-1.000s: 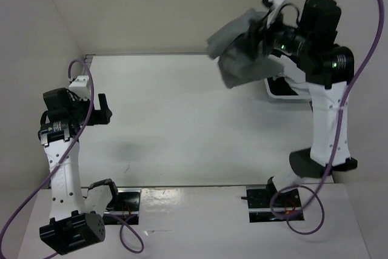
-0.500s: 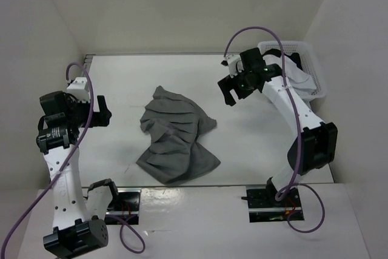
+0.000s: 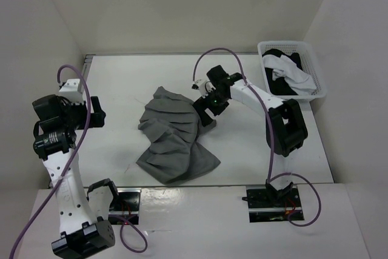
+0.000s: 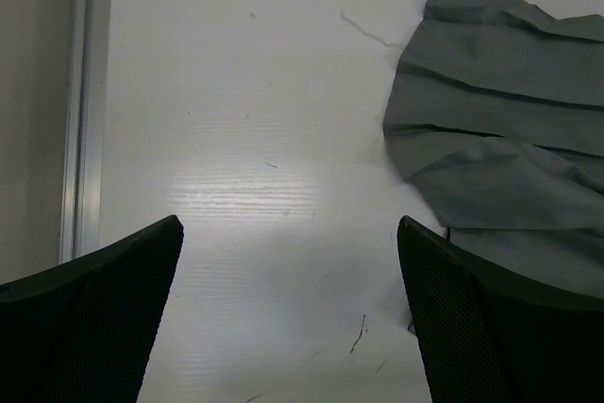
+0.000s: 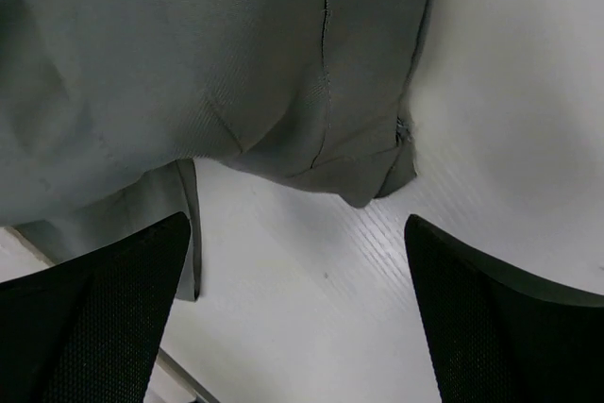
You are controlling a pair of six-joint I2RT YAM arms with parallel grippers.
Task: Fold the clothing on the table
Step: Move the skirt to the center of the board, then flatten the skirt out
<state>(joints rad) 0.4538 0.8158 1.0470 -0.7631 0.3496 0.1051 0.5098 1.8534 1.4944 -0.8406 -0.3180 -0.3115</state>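
The clothing (image 3: 176, 141), a mid-grey pleated skirt, lies crumpled in the middle of the white table (image 3: 121, 80). My right gripper (image 3: 205, 112) hangs open at the skirt's upper right corner. In the right wrist view the skirt's hem (image 5: 217, 54) fills the top, and the right gripper (image 5: 294, 224) has only bare table between its fingers. My left gripper (image 3: 97, 113) is open at the table's left side, apart from the skirt. In the left wrist view the skirt (image 4: 510, 139) lies ahead to the right of the left gripper (image 4: 290, 228), which holds nothing.
A white lattice basket (image 3: 315, 80) at the back right holds a white-and-black garment (image 3: 285, 74). A metal rail (image 4: 83, 92) runs along the table's left edge. White walls close in the back and both sides.
The right gripper held the skirt in the air, then opened and dropped it on the table. The right arm has since come down left to the skirt's right corner. The left arm barely shifted.
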